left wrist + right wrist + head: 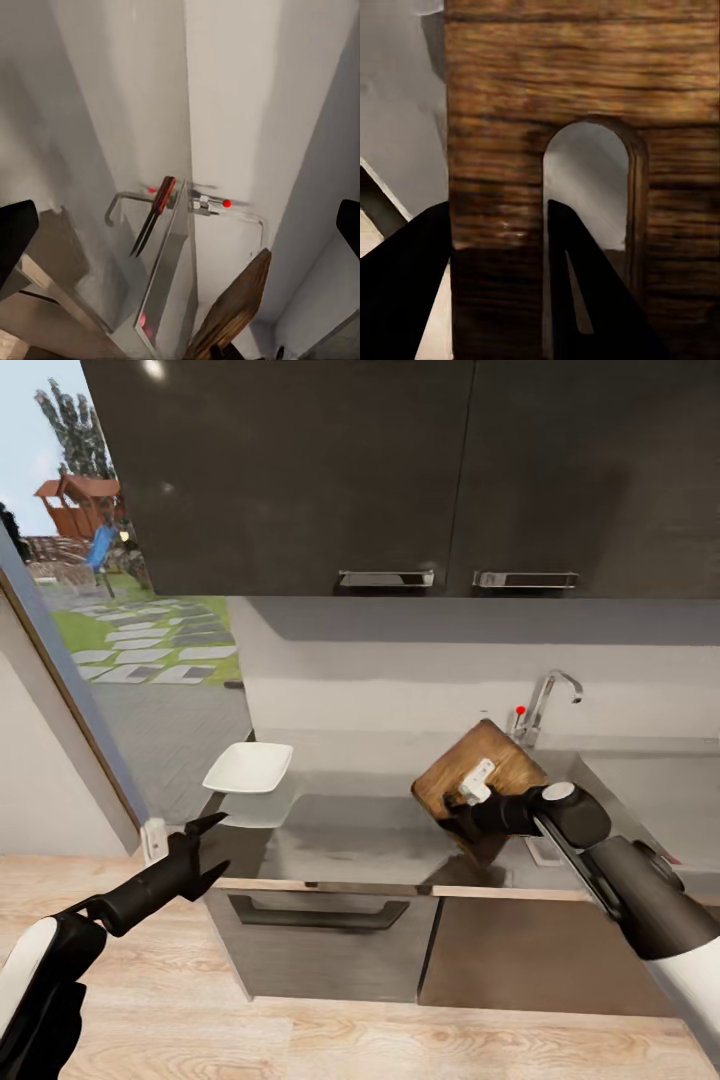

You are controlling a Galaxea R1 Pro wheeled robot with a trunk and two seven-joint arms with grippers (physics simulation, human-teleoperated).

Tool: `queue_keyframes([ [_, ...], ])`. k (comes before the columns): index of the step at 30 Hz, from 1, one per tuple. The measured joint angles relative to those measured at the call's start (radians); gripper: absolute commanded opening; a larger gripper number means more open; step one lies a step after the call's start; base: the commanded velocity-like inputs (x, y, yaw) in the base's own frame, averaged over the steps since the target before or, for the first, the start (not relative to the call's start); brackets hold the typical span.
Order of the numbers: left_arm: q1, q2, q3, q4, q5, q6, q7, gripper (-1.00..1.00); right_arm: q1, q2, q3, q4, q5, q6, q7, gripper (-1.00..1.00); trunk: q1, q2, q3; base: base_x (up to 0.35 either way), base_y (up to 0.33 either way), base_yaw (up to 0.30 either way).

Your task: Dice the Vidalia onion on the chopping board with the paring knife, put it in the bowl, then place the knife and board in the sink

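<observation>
Head view: right gripper is clamping the tilted chopping board above the countertop beside the sink; left gripper is hanging open.

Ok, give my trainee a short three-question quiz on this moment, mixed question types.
1. True or false: the right gripper has its jaws closed on the dark brown wooden chopping board.
2. Where does the red-handled paring knife lie? A) white bowl B) steel sink C) floor
3. Fill in: the open left gripper holds ___.

Key: 1 true; 2 B; 3 nothing.
</observation>
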Motion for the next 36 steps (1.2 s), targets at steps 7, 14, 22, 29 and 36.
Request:
queue_keyframes([
  [7, 0.000, 0.002, 0.033, 0.000, 0.004, 0.035, 0.000, 1.00, -0.027, -0.081, -0.011, -0.019, 0.427, -0.416, 0.413, -1.00, 0.000, 0.000, 0.000, 0.000, 0.000, 0.000],
  [14, 0.001, 0.003, 0.079, 0.000, 0.004, 0.076, -0.001, 1.00, -0.017, -0.095, -0.075, -0.022, 0.600, -0.818, 0.668, -1.00, 0.000, 0.000, 0.000, 0.000, 0.000, 0.000],
  [22, 0.001, 0.013, 0.131, 0.000, 0.004, 0.179, -0.068, 1.00, -0.012, -0.158, -0.153, -0.078, 0.633, -1.231, 0.856, -1.00, 0.000, 0.000, 0.000, 0.000, 0.000, 0.000],
  [29, 0.000, 0.026, 0.127, 0.000, 0.004, 0.219, -0.098, 1.00, -0.014, -0.149, -0.165, -0.103, 0.672, -1.400, 0.891, -1.00, 0.000, 0.000, 0.000, 0.000, 0.000, 0.000],
  [36, -0.001, 0.027, 0.126, 0.000, 0.004, 0.229, -0.105, 1.00, -0.026, -0.140, -0.163, -0.045, 0.713, -1.403, 0.875, -1.00, 0.000, 0.000, 0.000, 0.000, 0.000, 0.000],
])
